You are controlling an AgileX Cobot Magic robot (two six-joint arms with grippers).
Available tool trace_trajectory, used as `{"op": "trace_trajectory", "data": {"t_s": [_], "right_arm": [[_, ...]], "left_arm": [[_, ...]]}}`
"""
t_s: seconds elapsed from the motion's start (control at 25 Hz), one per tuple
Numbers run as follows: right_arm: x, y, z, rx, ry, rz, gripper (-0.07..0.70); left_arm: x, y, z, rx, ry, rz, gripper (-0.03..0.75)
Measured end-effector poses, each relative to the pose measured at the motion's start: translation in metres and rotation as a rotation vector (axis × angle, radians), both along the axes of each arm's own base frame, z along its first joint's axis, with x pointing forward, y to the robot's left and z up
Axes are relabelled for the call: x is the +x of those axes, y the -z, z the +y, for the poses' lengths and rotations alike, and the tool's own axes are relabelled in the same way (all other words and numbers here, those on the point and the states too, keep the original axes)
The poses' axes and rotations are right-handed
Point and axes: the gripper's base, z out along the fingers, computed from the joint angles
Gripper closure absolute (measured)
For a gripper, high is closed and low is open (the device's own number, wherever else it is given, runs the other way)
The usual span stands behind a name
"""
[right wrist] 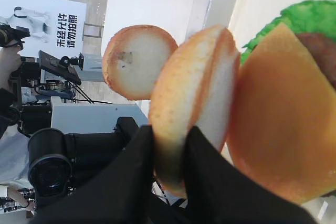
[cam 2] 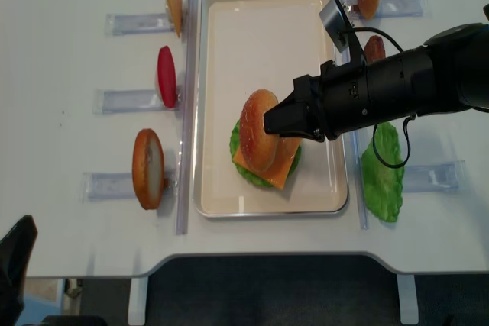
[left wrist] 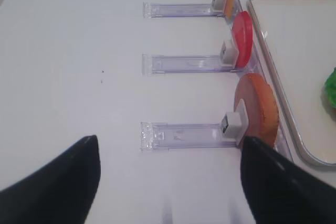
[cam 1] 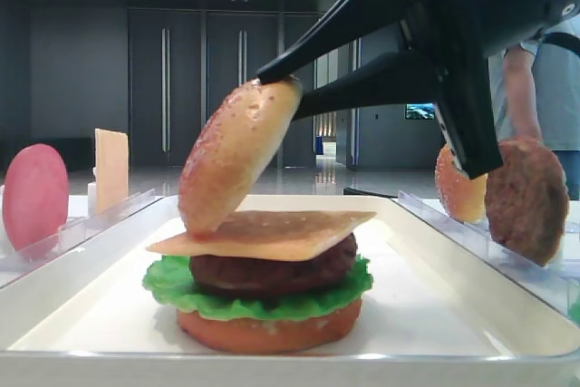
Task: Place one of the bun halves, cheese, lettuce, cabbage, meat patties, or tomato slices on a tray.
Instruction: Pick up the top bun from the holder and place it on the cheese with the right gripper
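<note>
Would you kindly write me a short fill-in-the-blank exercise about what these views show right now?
1. The right gripper is shut on a tilted ____.
2. In the stack on the tray, the layer directly under the cheese is the ____.
3. In the overhead view, the loose lettuce leaf lies outside the tray on its ____ side.
4. The left gripper is ____.

Missing words: bun half; meat patty; right; open

**Right arm extended and clamped, left arm held back**

The right arm reached in from the right side, stretched leftward over the middle. Its end effector (cam 2: pixel 276 121) was closed, both black fingers (right wrist: pixel 210 177) pinching the rim of a bun half (right wrist: pixel 191 106) held tilted on edge. The left end effector (left wrist: pixel 168 182) hung low at the near left, fingers spread wide apart, gripping nothing.
</note>
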Motion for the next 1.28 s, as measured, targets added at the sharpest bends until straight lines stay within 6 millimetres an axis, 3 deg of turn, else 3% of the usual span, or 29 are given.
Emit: {"op": "trace_trajectory", "data": {"t_s": [0.96, 1.28], "right_arm": [[0.0000, 0.0000, 0.0000, 0.000, -0.001, -0.002, 0.495], [0.0002, 0.0003, -0.0002, -0.004, 0.001, -0.003, 0.428]], "left_arm": [[0.0000, 0.0000, 0.0000, 0.000, 0.000, 0.000, 0.074], [0.0000, 0.0000, 0.0000, 0.004, 0.003, 0.000, 0.074]]}}
